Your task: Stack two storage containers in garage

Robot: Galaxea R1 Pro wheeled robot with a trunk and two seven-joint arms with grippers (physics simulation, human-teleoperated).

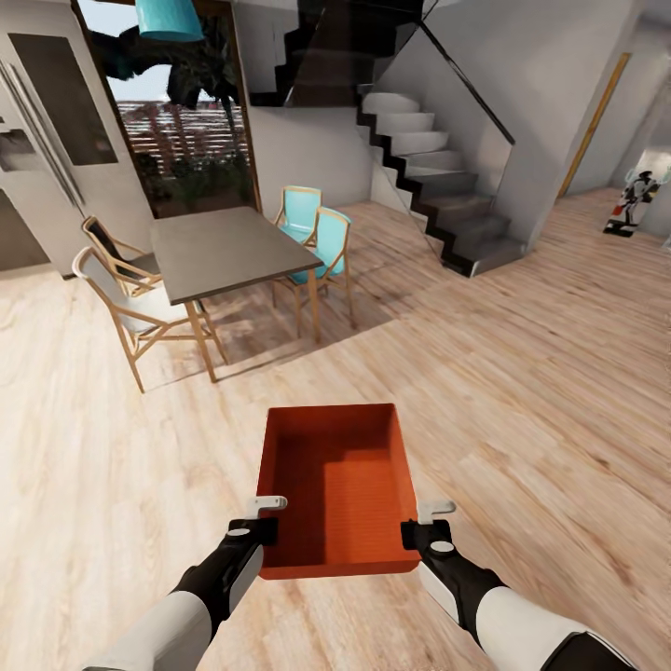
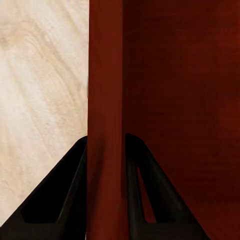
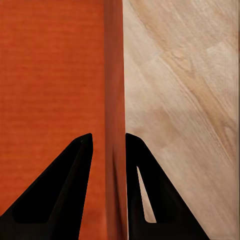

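An orange-red storage container (image 1: 337, 485) with no lid hangs in front of me above the light wood-plank floor (image 1: 522, 373) of the living area. My left gripper (image 1: 264, 518) is shut on its left wall near the close corner. My right gripper (image 1: 425, 524) is shut on its right wall. In the left wrist view the dark fingers (image 2: 70, 195) pinch the thin red wall (image 2: 105, 125). In the right wrist view the fingers (image 3: 65, 190) clamp the wall (image 3: 114, 100) the same way. The box is empty.
A grey dining table (image 1: 224, 250) with wooden chairs, two with turquoise seats (image 1: 321, 244), stands ahead to the left. A dark staircase (image 1: 438, 186) rises at the back. A small robot figure (image 1: 636, 200) stands far right by a doorway. Open plank floor lies ahead and to the right.
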